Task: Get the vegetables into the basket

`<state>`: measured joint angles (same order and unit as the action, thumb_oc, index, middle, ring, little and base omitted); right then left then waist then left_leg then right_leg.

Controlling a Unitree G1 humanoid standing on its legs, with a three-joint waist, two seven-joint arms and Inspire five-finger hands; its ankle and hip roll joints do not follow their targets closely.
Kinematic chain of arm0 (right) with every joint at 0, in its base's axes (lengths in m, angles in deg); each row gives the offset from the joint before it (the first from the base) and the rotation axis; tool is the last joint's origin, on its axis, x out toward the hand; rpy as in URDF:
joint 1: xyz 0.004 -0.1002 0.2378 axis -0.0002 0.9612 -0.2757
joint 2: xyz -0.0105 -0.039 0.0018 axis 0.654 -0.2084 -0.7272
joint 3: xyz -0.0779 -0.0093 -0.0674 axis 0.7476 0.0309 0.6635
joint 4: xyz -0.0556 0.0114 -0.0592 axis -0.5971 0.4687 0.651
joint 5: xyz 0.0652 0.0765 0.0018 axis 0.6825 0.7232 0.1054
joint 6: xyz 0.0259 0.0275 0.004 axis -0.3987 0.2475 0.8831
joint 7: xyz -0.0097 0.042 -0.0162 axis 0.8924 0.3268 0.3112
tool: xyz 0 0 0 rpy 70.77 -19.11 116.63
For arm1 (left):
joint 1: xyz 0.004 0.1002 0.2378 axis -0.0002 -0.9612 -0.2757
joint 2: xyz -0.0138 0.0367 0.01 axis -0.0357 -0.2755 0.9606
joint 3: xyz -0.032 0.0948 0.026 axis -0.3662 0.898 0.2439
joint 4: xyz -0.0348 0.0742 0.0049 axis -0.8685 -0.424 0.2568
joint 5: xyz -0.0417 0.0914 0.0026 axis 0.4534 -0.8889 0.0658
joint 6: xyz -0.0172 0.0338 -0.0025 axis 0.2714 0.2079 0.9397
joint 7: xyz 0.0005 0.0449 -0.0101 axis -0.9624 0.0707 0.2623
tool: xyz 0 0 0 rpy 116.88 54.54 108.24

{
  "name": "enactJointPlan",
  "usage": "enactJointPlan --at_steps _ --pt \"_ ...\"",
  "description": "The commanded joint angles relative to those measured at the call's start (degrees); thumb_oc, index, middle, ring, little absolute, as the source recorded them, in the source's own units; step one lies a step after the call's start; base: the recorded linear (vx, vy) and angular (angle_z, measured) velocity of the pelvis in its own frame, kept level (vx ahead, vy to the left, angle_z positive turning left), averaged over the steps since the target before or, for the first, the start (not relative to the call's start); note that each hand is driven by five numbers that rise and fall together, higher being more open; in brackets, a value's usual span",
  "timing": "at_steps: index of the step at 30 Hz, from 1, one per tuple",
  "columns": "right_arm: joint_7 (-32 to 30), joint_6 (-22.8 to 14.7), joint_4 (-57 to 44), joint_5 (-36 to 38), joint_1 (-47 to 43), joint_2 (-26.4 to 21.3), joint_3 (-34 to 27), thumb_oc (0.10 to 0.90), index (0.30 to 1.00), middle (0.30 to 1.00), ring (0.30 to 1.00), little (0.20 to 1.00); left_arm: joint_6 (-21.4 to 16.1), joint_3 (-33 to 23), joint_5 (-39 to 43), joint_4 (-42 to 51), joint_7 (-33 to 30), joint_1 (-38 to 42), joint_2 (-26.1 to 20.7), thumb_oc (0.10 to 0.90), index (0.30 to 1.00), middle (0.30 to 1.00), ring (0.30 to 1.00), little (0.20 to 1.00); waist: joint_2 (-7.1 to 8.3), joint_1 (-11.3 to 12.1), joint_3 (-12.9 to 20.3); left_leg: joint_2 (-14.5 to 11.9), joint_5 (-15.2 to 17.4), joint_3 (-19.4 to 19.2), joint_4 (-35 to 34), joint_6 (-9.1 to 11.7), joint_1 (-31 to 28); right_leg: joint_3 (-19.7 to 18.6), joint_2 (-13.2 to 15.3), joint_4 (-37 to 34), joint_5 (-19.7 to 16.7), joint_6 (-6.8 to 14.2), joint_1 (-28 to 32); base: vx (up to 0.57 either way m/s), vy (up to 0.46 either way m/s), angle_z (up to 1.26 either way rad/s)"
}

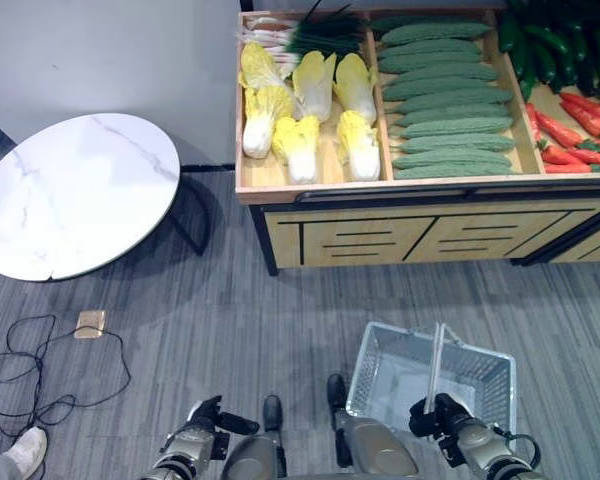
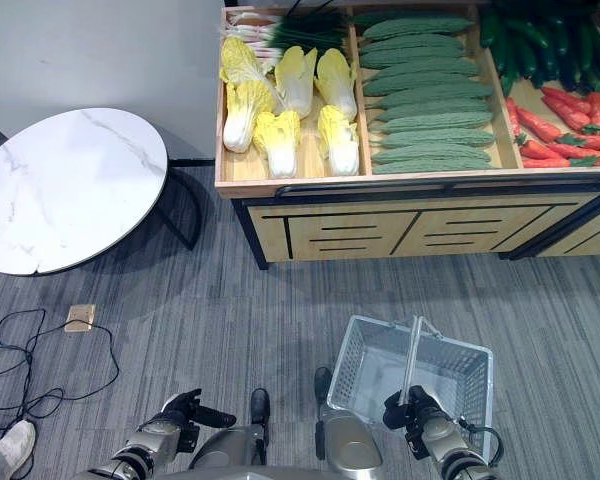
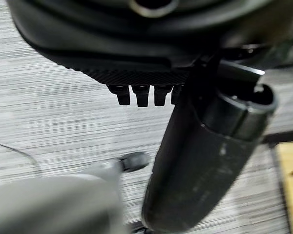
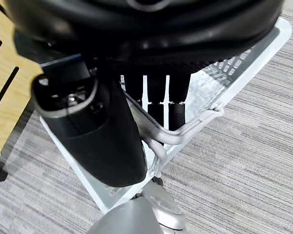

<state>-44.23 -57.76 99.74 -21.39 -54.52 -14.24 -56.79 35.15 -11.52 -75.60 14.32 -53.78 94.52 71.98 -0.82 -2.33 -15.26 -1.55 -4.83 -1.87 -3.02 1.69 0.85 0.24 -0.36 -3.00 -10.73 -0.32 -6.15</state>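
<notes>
My right hand [image 1: 442, 415], fingers curled, grasps the handle [image 1: 435, 365] of the basket [image 1: 380, 375]. My left hand [image 1: 202, 425], fingers spread, holds nothing. Beyond, the cabbages [image 1: 300, 105] and cucumbers [image 1: 445, 100] lie in the wooden stand [image 1: 280, 180].

A round white marble-topped table [image 1: 70, 195] stood on grey carpet [image 1: 230, 310], left of a wooden display stand [image 1: 420, 225] with slotted front panels. A small tan floor plate [image 1: 89, 323] lay near the table. A person's white shoe [image 1: 20, 452] showed at the lower left.
</notes>
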Motion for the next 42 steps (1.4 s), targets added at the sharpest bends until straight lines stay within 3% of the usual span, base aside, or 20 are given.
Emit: enactJointPlan --at_steps 1,6,9,12,13,14,16,18,20,22,27,29,31,35,42 --pt "-0.27 -1.16 -2.98 -1.4 0.7 -1.62 1.85 0.4 0.3 0.3 0.3 0.3 -4.96 -0.46 1.76 9.66 -3.78 3.24 -5.39 0.9 1.0 1.0 1.0 1.0 2.19 0.39 0.38 1.4 0.13 2.16 0.39 0.96 2.08 -3.47 3.82 3.06 5.86 6.06 2.18 0.02 0.036 0.07" --pt "-0.14 -2.05 -6.9 -1.15 2.85 -3.32 -1.28 0.4 0.3 0.3 0.3 0.3 -7.51 -4.83 -4.05 34.38 -6.21 0.46 -13.3 0.9 1.0 1.0 1.0 1.0 2.55 0.64 0.5 1.73 0.96 2.51 0.91 0.76 1.44 -3.42 4.26 3.2 6.14 6.41 2.67 0.01 0.027 0.03" --pt "1.2 -2.8 -6.59 -2.04 3.4 -4.64 -1.45 0.4 0.3 0.3 0.3 0.3 -7.97 -7.05 -11.4 38.58 -8.11 3.59 -21.98 0.9 1.0 1.0 1.0 1.0 2.47 0.0 1.44 1.49 1.43 1.69 0.18 0.79 -0.3 -4.11 4.31 3.07 6.43 6.59 3.76 0.07 0.064 -0.02" --pt "1.94 -3.67 -6.01 -3.41 4.13 -5.04 -0.57 0.4 0.3 0.3 0.3 0.3 -7.88 -5.76 -20.58 39.45 -9.36 9.09 -32.03 0.9 1.0 1.0 1.0 1.0 2.11 -0.79 2.27 1.25 1.71 0.88 -0.72 0.86 -2.07 -4.73 4.23 2.69 6.59 6.73 4.63 0.08 0.045 -0.11" --pt "1.94 -3.67 -6.0 -3.41 4.12 -5.02 -0.58 0.4 0.3 0.3 0.3 0.3 -7.89 -5.73 -20.57 39.43 -9.36 9.13 -32.04 0.9 1.0 1.0 1.0 1.0 2.13 -0.75 2.24 1.26 1.71 0.87 -0.73 0.86 -2.11 -4.74 4.23 2.69 6.59 6.73 4.66 0.05 0.027 -0.12" --pt "1.92 -4.22 -5.58 -4.23 4.29 -5.32 0.2 0.4 0.3 0.3 0.3 0.3 -8.04 -5.24 -23.29 39.23 -9.88 11.38 -35.88 0.9 1.0 1.0 1.0 1.0 1.78 -1.27 2.71 1.13 1.81 0.57 -0.97 0.9 -2.42 -4.91 4.18 2.57 6.49 6.88 4.69 0.04 0.022 -0.06" --pt "1.83 -5.11 -4.83 -5.41 4.92 -5.25 1.12 0.4 0.3 0.3 0.3 0.3 -7.83 -1.98 -29.41 40.15 -10.13 15.63 -42.47 0.9 1.0 1.0 1.0 1.0 1.36 -1.98 2.95 1.07 2.38 -0.03 -1.19 0.98 -3.22 -5.31 4.02 2.26 6.59 7.06 5.14 0.06 0.044 -0.09" --pt "1.48 -6.51 -4.74 -7.24 6.52 -5.56 2.22 0.4 0.3 0.3 0.3 0.3 -7.45 5.35 -39.0 38.87 -10.38 23.08 -51.66 0.9 1.0 1.0 1.0 1.0 0.29 -3.83 3.89 0.92 2.2 -1.08 -1.73 1.18 -3.45 -6.33 4.08 1.54 5.75 7.5 4.58 0.07 0.062 -0.25" --pt "1.32 -6.85 -4.48 -7.62 6.99 -5.36 2.09 0.4 0.3 0.3 0.3 0.3 -7.44 8.02 -41.15 37.67 -10.76 25.43 -53.15 0.9 1.0 1.0 1.0 1.0 0.16 -3.9 4.07 0.9 2.21 -1.34 -1.8 1.21 -3.58 -6.54 4.04 1.36 5.62 7.57 4.65 0.05 0.037 -0.17" --pt "1.26 -7.84 -3.15 -8.79 7.51 -5.76 3.11 0.4 0.3 0.3 0.3 0.3 -6.47 18.88 -50.43 34.19 -10.9 34.81 -58.15 0.9 1.0 1.0 1.0 1.0 -1.41 -5.93 4.8 0.92 2.42 -2.69 -1.98 1.33 -3.84 -7.52 3.93 0.82 5.1 8.08 4.35 0.05 0.042 -0.16" --pt "1.14 -8.55 -2.19 -9.3 7.69 -5.84 3.36 0.4 0.3 0.3 0.3 0.3 -5.95 28.92 -56.04 30.67 -11.1 43.66 -59.89 0.9 1.0 1.0 1.0 1.0 -2.09 -6.67 5.18 0.85 2.5 -3.94 -1.98 1.42 -3.51 -8.45 3.8 0.69 4.7 8.27 3.68 0.02 0.026 -0.24" --pt "0.9 -9.12 -1.51 -9.11 7.16 -6.59 4.01 0.4 0.3 0.3 0.3 0.3 -5.03 38.8 -60.32 25.42 -10.44 51.89 -58.86 0.9 1.0 1.0 1.0 1.0 -3.49 -8.21 5.47 0.87 2.35 -4.92 -1.98 1.58 -2.68 -9.0 3.84 0.57 4.14 8.51 2.27 0.02 0.031 -0.25" --pt "0.84 -9.34 -1.15 -8.91 6.69 -6.59 4.22 0.4 0.3 0.3 0.3 0.3 -4.99 44.27 -62.12 22.87 -10.22 56.59 -58.35 0.9 1.0 1.0 1.0 1.0 -4.13 -8.72 5.61 0.86 2.31 -5.38 -1.98 1.63 -1.81 -9.33 3.84 0.55 3.8 8.62 1.07 0.01 0.026 -0.19" --pt "0.44 -9.75 0.19 -8.22 4.72 -7.24 5.22 0.4 0.3 0.3 0.3 0.3 -3.75 49.69 -62.59 13.37 -10.0 62.12 -55.88 0.9 1.0 1.0 1.0 1.0 -5.44 -10.31 5.61 0.9 2.06 -7.05 -1.98 1.75 0.69 -11.03 3.58 0.56 2.73 8.9 -2.48 0.0 0.035 -0.32" --pt "-0.39 -9.22 1.68 -6.39 1.4 -7.83 6.36 0.4 0.3 0.3 0.3 0.3 -1.8 52.71 -59.79 3.41 -9.51 69.72 -52.88 0.9 1.0 1.0 1.0 1.0 -6.16 -11.44 4.02 1.04 1.25 -9.21 -1.98 1.88 5.87 -13.65 3.33 0.35 0.47 9.3 -8.8 0.01 0.029 -0.27"
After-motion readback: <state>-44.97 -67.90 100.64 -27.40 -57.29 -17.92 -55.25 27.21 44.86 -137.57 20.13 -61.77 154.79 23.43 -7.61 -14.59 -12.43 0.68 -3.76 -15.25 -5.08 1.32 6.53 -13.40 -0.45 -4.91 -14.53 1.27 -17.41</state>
